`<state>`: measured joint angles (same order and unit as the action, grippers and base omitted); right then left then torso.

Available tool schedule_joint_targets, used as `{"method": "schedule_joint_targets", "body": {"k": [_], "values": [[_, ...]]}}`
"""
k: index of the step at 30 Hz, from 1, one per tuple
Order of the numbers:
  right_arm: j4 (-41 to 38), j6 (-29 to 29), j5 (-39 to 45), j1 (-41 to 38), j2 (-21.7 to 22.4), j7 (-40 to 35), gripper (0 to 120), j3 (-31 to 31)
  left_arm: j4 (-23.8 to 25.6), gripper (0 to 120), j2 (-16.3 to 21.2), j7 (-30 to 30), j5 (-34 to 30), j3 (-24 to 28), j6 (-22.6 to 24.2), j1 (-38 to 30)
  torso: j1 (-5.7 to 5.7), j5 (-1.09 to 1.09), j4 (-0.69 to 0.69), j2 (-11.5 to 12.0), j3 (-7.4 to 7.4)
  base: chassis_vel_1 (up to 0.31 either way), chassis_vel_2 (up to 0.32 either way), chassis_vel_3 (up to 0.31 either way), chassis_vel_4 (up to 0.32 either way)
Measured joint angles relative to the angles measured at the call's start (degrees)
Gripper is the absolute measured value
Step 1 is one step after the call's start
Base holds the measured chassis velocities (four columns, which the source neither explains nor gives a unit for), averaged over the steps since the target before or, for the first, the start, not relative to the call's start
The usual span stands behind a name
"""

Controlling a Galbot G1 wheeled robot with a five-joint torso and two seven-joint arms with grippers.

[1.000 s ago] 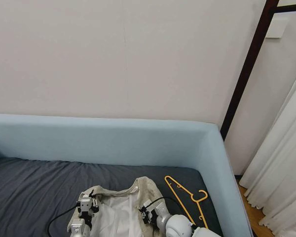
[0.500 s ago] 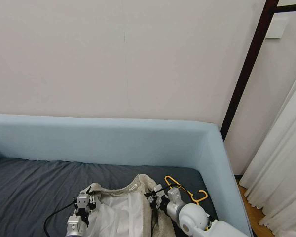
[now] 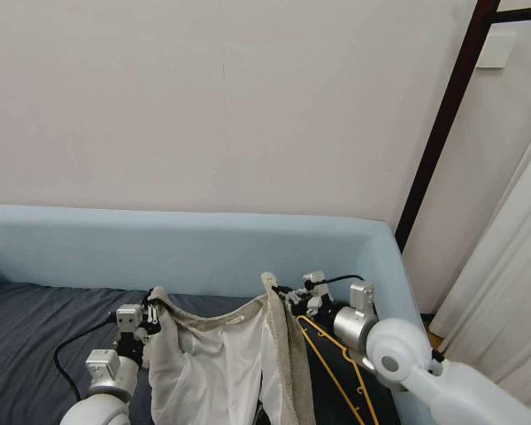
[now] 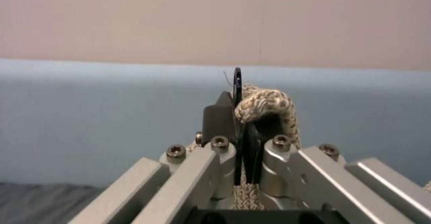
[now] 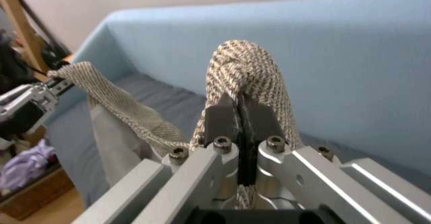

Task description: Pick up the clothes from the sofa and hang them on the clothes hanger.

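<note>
- Over on the left, the left gripper [image 3: 149, 312] is clamped tight on one shoulder of the knit top [image 3: 214, 363], up above the sofa [image 3: 203, 252] seat.
- Between the arms the knit top hangs spread out, neckline running side to side.
- Next, the right gripper [image 3: 286, 298] is pinched shut on the other shoulder.
- Just below it the hanger [image 3: 317, 350] lies on the seat, so that arm's nearer.

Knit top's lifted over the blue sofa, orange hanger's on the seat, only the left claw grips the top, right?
Not only the left: the right wrist view shows the right claw shut on the knit top too, as the left claw is. The rest holds: lifted over the blue sofa, orange hanger on the seat.
</note>
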<state>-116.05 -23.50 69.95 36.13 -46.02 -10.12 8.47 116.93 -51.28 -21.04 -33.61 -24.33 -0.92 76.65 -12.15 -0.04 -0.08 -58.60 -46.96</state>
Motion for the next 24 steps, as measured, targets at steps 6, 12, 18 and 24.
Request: {"method": "schedule_joint_targets", "body": {"k": [6, 12, 18, 24], "values": [[-2.3, -1.3, 8.6, -5.3, 1.4, -1.9, 0, -2.7, 6.4, 0, 2.5, -2.2, -4.9, -5.1, 3.8, 0.0, 0.00, 0.00, 0.02, 0.0, 0.00, 0.000, 0.000, 0.000, 0.000], [-3.8, -2.5, 17.0, -7.7, 2.2, -5.8, 0, -6.8, 10.6, 0, 1.9, -5.3, -8.6, -12.6, 8.6, 0.5, 0.00, 0.00, 0.00, 0.0, 0.00, 0.000, 0.000, 0.000, 0.000], [-2.6, -2.6, 17.5, -0.1, 3.0, -5.4, 0, -10.4, 8.4, 0, -7.1, -7.5, -7.4, -16.4, 10.9, 3.3, 0.00, 0.01, 0.02, 0.0, 0.01, 0.000, 0.000, 0.000, 0.000], [5.8, -2.4, 11.5, 5.1, -2.0, -3.8, 0, -7.3, 0.7, 0, -16.1, -7.8, -3.2, -9.1, 11.4, 1.8, 0.00, 0.01, 0.00, 0.0, 0.00, 0.000, 0.000, 0.000, 0.000]]}}
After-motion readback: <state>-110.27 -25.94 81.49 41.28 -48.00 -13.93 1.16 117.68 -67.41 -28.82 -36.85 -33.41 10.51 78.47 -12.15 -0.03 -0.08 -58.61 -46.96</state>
